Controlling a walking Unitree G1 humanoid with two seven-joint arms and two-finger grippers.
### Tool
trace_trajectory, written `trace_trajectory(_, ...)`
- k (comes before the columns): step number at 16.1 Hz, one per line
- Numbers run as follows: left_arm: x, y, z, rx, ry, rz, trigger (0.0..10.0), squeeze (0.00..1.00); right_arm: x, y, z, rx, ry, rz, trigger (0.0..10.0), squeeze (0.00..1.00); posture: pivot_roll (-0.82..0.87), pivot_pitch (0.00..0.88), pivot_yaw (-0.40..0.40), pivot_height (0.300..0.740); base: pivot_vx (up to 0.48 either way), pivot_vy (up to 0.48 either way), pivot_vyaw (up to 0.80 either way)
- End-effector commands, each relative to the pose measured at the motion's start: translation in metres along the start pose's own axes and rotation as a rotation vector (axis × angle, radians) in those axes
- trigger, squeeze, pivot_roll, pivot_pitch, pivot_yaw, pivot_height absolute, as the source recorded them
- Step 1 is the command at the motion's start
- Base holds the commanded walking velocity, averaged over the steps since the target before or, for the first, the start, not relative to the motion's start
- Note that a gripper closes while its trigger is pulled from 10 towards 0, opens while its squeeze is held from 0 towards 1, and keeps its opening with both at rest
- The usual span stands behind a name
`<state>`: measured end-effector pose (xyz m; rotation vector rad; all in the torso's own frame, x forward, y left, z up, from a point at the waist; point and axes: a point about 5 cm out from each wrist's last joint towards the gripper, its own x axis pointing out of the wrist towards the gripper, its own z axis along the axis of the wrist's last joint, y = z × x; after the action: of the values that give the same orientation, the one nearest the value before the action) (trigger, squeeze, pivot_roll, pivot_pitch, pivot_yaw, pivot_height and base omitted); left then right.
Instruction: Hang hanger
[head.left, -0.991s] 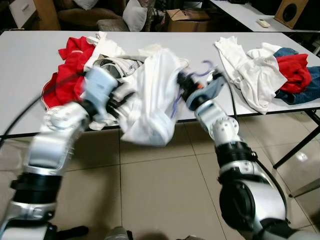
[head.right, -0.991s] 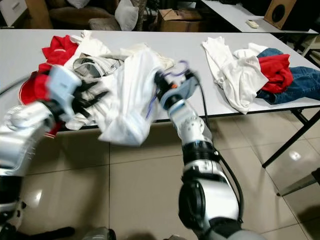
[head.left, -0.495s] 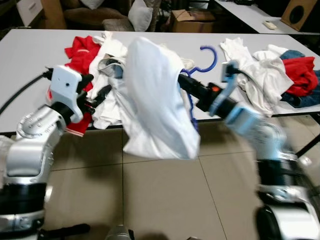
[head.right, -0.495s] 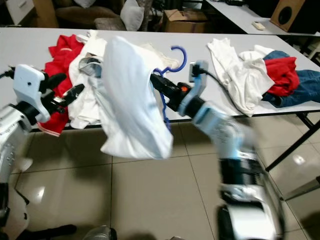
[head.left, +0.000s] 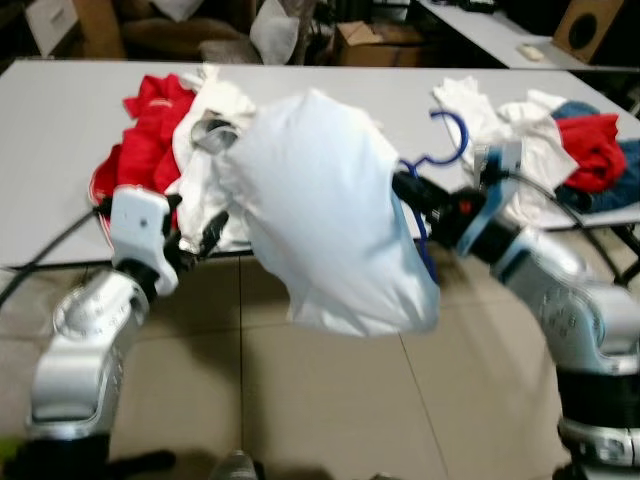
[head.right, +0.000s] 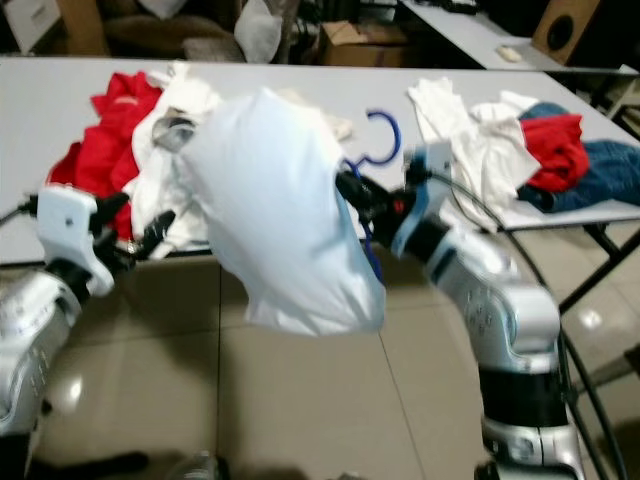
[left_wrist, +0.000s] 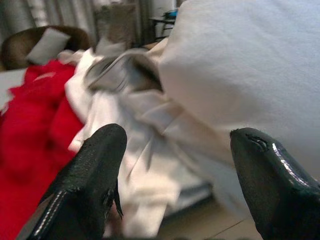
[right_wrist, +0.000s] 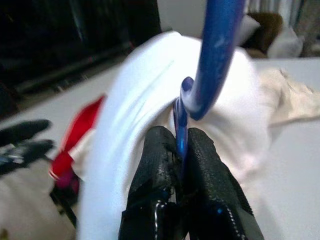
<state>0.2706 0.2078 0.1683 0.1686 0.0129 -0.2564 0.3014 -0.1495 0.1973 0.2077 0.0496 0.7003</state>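
Item 1, right gripper (right_wrist: 177, 150): pinched tight on the blue hanger (head.right: 380, 140) just below its hook. You now have it lifted further off the bench (head.left: 60, 150) than 1 s ago, arm stretched out toward 1 o'clock; hook stands free at 12 o'clock of the fingers.

Item 2, white shirt (head.left: 330, 230): draped over the hanger, now hanging clear of the clothes pile, hem over the floor in front of the bench edge. 1 s ago it was bunched between both arms.

Item 3, left gripper (left_wrist: 170, 165): fingers spread wide, holding nothing. It has let go of the shirt and dropped back to approx. 8 o'clock of it, near the red garment (head.left: 150, 130).

Meaning for you: the load is carried by one arm only; garment looks seated, so the next step is probably carrying it to a rail. No rail can be made out yet.

Item 4, second clothes heap (head.left: 590, 150): at 2 o'clock, untouched.
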Motion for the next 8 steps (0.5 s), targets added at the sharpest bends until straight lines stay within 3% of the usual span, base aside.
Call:
trace_trajectory(1, -0.006, -0.005, 0.000, 0.021, -0.009, 0.011, 10.0, 0.00, -0.002, 0.007, -0.001, -0.043, 0.000, 0.000, 10.0, 0.00, -0.03, 0.009, -0.071, 0.740, 0.000, 0.000, 0.80)
trace_trajectory(2, -0.013, -0.012, -0.005, 0.022, 0.006, 0.010, 10.0, 0.00, -0.009, 0.015, -0.011, -0.056, 0.042, 0.031, 10.0, 0.00, -0.03, 0.012, -0.074, 0.740, 0.000, 0.000, 0.80)
trace_trajectory(8, -0.024, -0.024, -0.012, 0.023, 0.038, -0.068, 10.0, 0.00, -0.039, 0.034, -0.023, -0.123, 0.138, 0.208, 10.0, 0.00, -0.03, 0.036, -0.077, 0.740, 0.000, 0.000, 0.80)
